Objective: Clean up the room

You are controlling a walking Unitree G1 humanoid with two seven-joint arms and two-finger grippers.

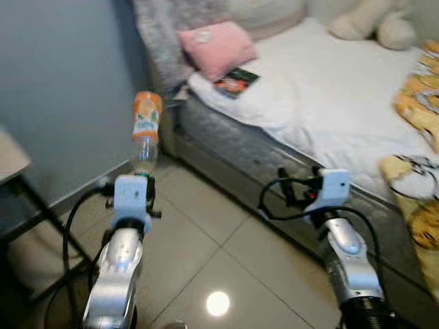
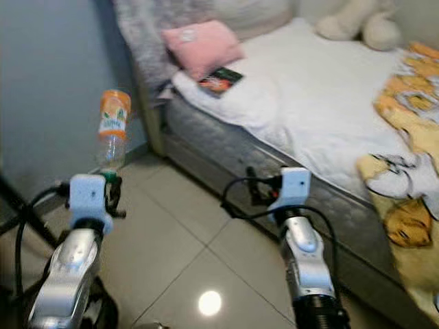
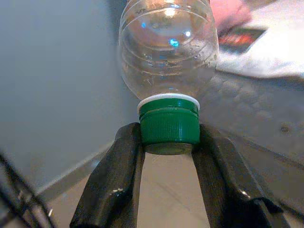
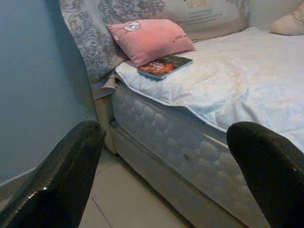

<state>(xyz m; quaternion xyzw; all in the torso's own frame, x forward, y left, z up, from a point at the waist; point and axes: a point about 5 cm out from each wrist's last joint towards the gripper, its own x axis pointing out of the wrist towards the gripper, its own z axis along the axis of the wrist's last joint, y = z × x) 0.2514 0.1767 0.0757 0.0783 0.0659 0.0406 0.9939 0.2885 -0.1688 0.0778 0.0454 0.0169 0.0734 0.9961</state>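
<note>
The bed [image 1: 329, 116] is the landmark; it carries a white sheet, with a pink pillow [image 1: 218, 46] at its head end, a book [image 1: 236, 81] just beside the pillow, a plush toy [image 1: 374, 20] at the far side and a yellow blanket [image 1: 418, 103] along its near end. Off the head corner of the bed, above the tiled floor [image 1: 206, 240], the left gripper [image 3: 169, 142] is clamped on the green cap of an empty bottle [image 1: 145, 130], held base-up. The right gripper [image 4: 166, 161] faces the bed side, fingers spread wide and empty. Step in hand, by judgement: carrying the bottle away. The next move calls for locating a bin and keeping the cap grip firm.
</note>
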